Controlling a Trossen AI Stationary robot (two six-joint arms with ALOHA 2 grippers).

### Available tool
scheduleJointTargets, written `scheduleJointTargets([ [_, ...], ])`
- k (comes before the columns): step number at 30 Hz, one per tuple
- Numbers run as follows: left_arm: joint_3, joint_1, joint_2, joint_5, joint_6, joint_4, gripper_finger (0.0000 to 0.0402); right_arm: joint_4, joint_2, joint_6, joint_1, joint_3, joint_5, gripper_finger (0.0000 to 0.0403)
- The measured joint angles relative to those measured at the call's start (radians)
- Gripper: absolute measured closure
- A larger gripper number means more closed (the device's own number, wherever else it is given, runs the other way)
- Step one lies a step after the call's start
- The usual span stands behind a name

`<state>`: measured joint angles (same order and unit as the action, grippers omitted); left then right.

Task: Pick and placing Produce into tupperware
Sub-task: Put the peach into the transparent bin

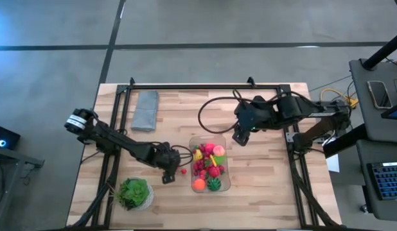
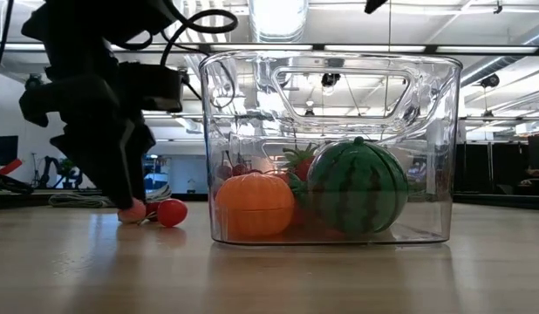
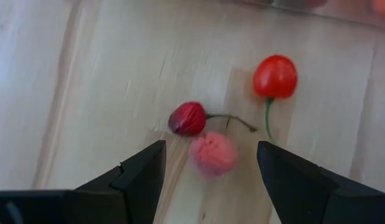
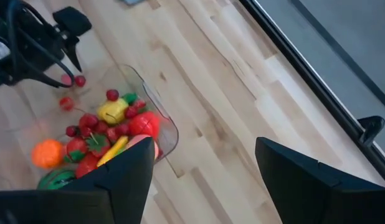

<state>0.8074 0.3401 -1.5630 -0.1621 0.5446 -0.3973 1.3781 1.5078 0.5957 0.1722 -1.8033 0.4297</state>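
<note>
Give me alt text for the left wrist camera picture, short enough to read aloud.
The open left gripper hovers over a wooden table, its jaws either side of a pink berry. Just beyond lie a dark red cherry and a bright red cherry, both with stems.

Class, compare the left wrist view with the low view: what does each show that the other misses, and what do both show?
Only the left wrist view: the whole of a dark red cherry, with its stem, on the pale wooden table.

Only the low view: the clear rectangular plastic container in full, holding the whole round orange fruit and a striped green ball.

Both: the left hand at a small pink berry, and the bright red round cherry lying on the table outside the container.
</note>
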Motion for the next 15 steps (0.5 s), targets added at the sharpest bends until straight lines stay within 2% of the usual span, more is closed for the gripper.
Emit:
scheduleJointTargets([
  [4,0.0,0.0,-0.005,0.002,0.001,0.032,0.0174,0.001,0.0,0.0,0.0,0.038,-0.002,0.0132],
  [15,-0.017,0.0,-0.006,0.003,-0.001,0.029,0.024,0.0,-0.002,-0.001,0.0,0.043,-0.002,0.0139],
])
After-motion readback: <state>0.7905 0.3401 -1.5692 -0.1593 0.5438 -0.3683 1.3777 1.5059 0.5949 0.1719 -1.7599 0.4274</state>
